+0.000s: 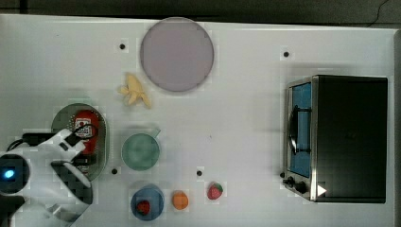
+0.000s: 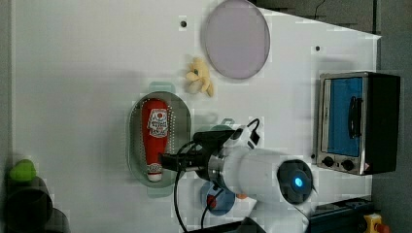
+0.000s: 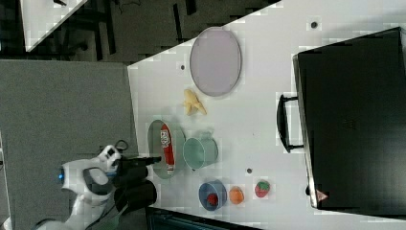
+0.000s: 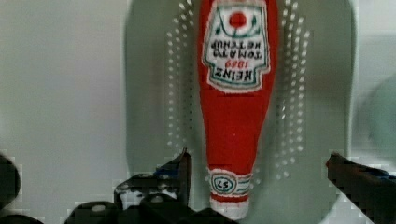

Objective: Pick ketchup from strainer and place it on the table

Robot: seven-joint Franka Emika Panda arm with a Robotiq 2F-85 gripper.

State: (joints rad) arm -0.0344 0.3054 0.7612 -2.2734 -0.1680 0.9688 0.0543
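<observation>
The ketchup [image 4: 236,107], a red bottle with a white label, lies flat in the pale green strainer [image 4: 154,93], its white cap end toward the arm. In the left view the ketchup [image 2: 155,136] runs along the strainer [image 2: 134,141]. My gripper [image 4: 259,158] is open, one dark finger [image 4: 180,170] on each side of the bottle's neck and apart from it. In the left view the gripper [image 2: 166,161] hangs over the cap end. The top view has the arm covering the lower part of the strainer [image 1: 59,118] and of the ketchup [image 1: 87,125]. The white table [image 1: 236,118] lies all around.
A round green cup [image 1: 140,151] stands just beside the strainer on the top view's right. A banana [image 1: 135,91], a grey-lilac plate [image 1: 176,53], a blue bowl [image 1: 147,202], an orange [image 1: 179,200] and a strawberry [image 1: 215,190] lie around. A toaster oven [image 1: 338,137] stands far to the top view's right.
</observation>
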